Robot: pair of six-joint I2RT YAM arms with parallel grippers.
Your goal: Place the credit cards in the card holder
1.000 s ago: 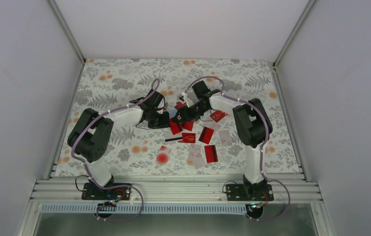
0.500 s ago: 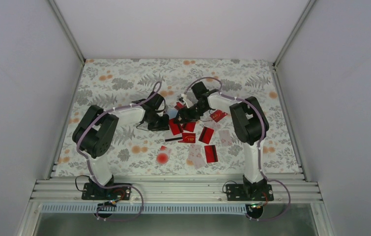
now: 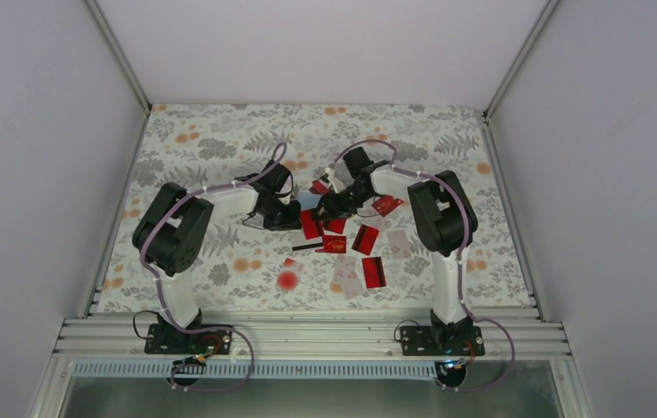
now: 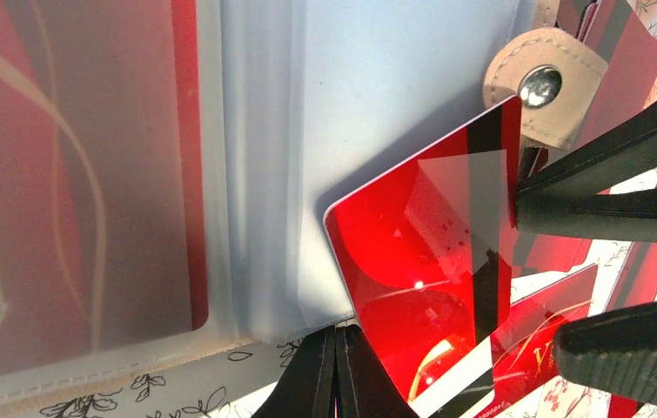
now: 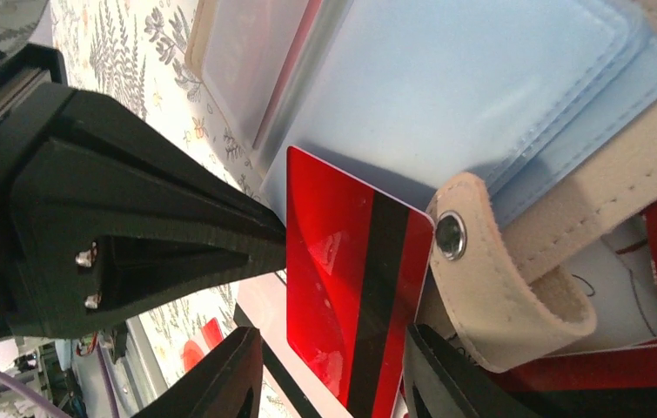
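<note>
The card holder [image 4: 377, 78] lies open between both grippers, tan with light blue sleeves [image 5: 481, 78]; it shows small in the top view [image 3: 307, 199]. One red card [image 4: 72, 174] sits inside a sleeve. My left gripper [image 4: 339, 335] is shut on the lower edge of a sleeve. A red credit card with a black stripe [image 5: 342, 287] rests with its top corner against the sleeve, beside the snap tab [image 5: 451, 235]. My right gripper [image 5: 333, 335] straddles this card with jaws apart; one finger touches its edge and the other stands off it.
Several loose red cards [image 3: 365, 239] and pale cards [image 3: 398, 242] lie just in front of the grippers, with a white black-striped card [image 3: 305, 246]. A round red blot [image 3: 287, 280] lies nearer the bases. The floral mat [image 3: 194, 148] covers the table.
The left arm has shifted slightly right and the right gripper a little right. The holder's pale sleeve now shows between the two grippers in the top view.
</note>
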